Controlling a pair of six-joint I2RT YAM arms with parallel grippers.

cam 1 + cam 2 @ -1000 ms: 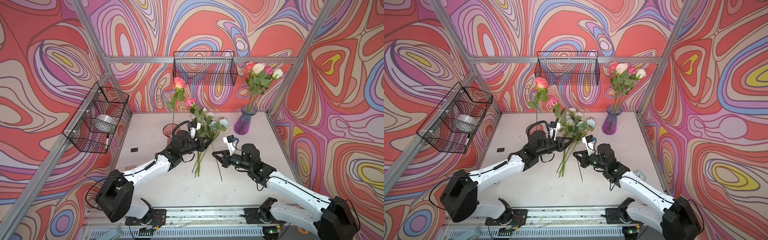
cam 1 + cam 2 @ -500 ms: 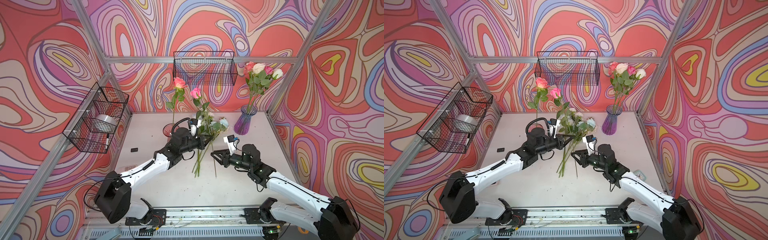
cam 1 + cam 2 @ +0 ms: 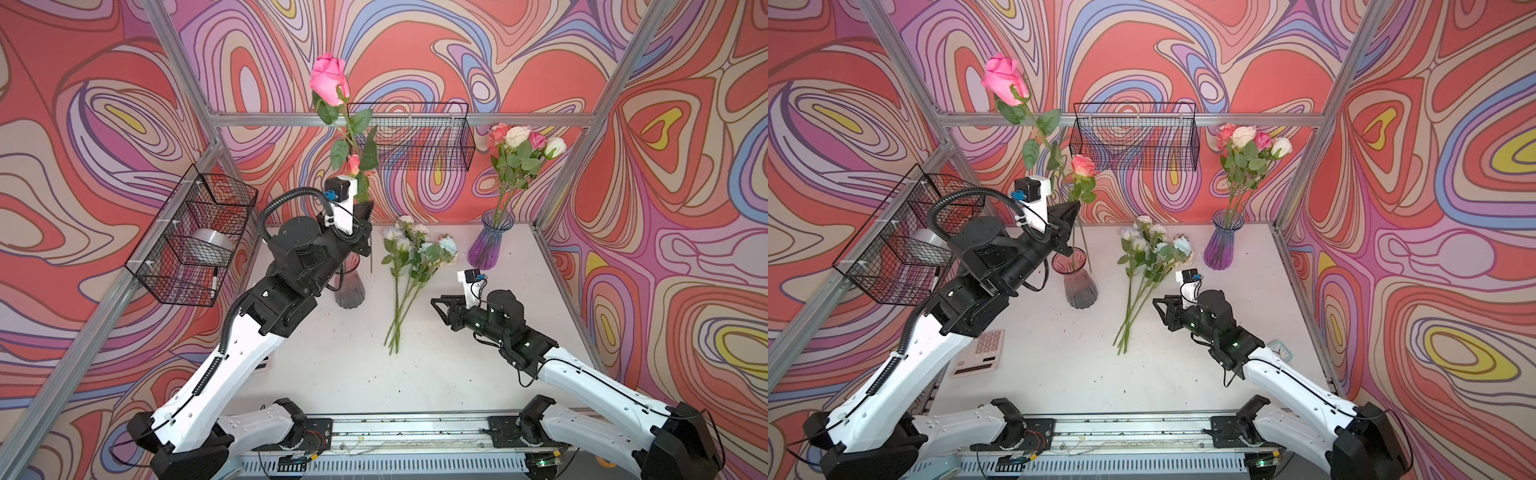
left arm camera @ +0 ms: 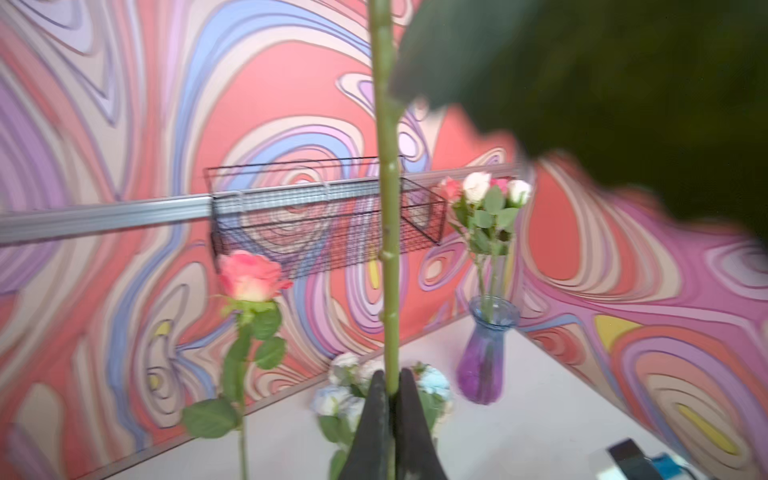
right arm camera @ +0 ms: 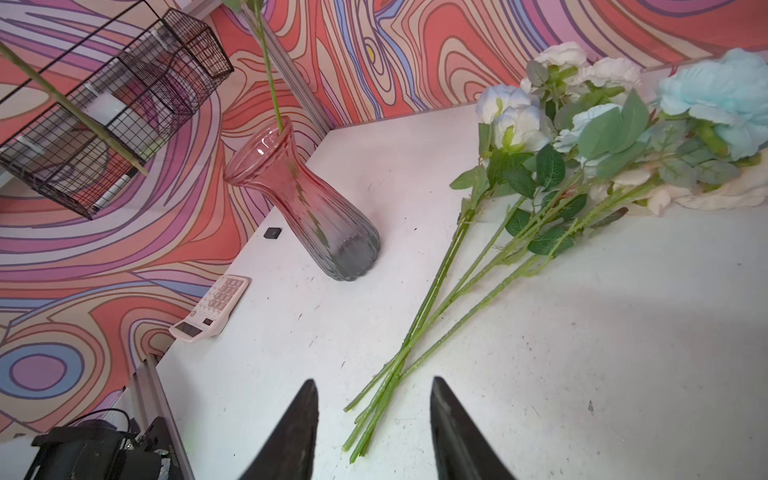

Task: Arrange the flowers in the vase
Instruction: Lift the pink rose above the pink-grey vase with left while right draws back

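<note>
Pink rose (image 3: 328, 79) stands high and nearly upright in both top views, its stem pinched between the pressed-together fingers of the left tool (image 4: 390, 386). The bloom rises above the back rail. The cut end hangs in the air near the mouth of the pink vase (image 3: 349, 291), outside it. That vase stands upright on the table (image 3: 436, 374) and holds one coral rose (image 3: 1084, 166). A bunch (image 3: 415, 253) of white, cream and pale blue flowers lies flat mid-table, blooms toward the back wall and stems toward the front. The right tool (image 5: 374, 384) hovers well above the table, to the right of the stems, fingers spread and holding nothing. At the back right a purple vase (image 3: 1223, 245) stands with four roses (image 3: 523, 141) in it, pink and white, well apart from both tools.
</note>
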